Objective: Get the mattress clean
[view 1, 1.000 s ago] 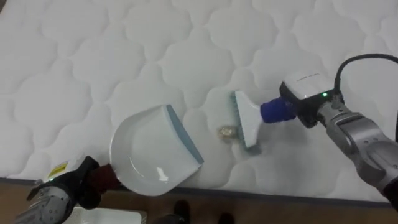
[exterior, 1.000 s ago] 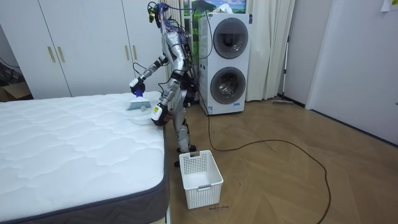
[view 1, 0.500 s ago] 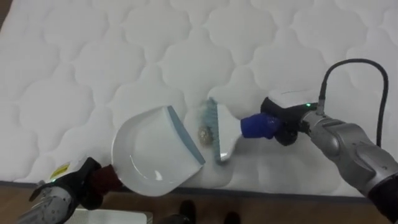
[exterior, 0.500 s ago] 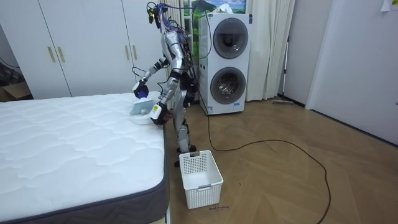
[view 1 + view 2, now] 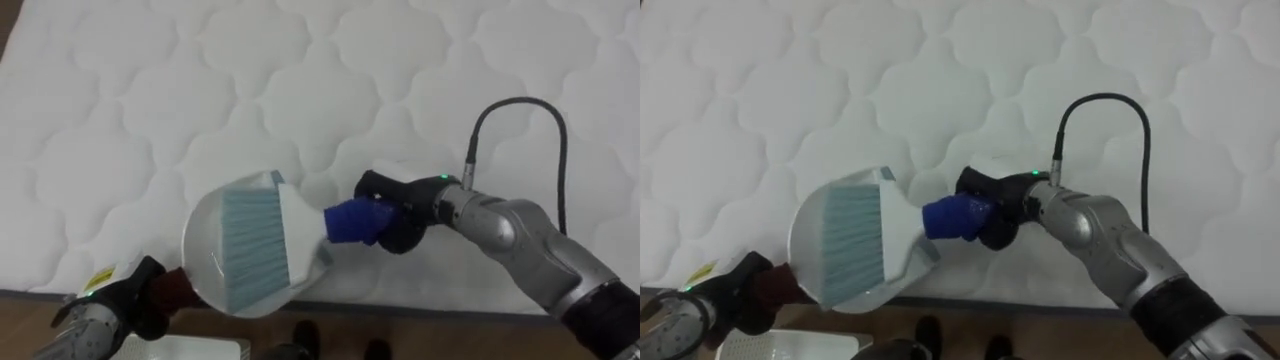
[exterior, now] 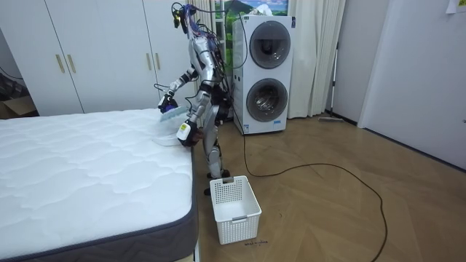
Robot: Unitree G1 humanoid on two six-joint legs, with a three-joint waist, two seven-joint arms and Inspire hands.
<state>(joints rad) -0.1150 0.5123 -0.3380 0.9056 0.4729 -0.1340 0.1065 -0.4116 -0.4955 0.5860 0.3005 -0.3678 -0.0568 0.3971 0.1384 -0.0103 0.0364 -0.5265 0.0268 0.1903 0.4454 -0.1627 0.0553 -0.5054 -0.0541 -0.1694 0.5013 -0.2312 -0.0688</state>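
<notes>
Right hand (image 5: 400, 212) clamps the brush (image 5: 255, 245), left hand (image 5: 112, 305) clamps the dustpan (image 5: 198, 250) at the bed's (image 5: 150, 100) near edge; tipping might spill it.

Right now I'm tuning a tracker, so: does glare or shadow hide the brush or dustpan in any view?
Left eye view: even light, no glare; the brush bristles stand out against the white dustpan, whose rim blends into the white mattress. Right eye view: just a soft shadow beneath the right hand. Room view: evenly lit, no hard shadows.
</notes>
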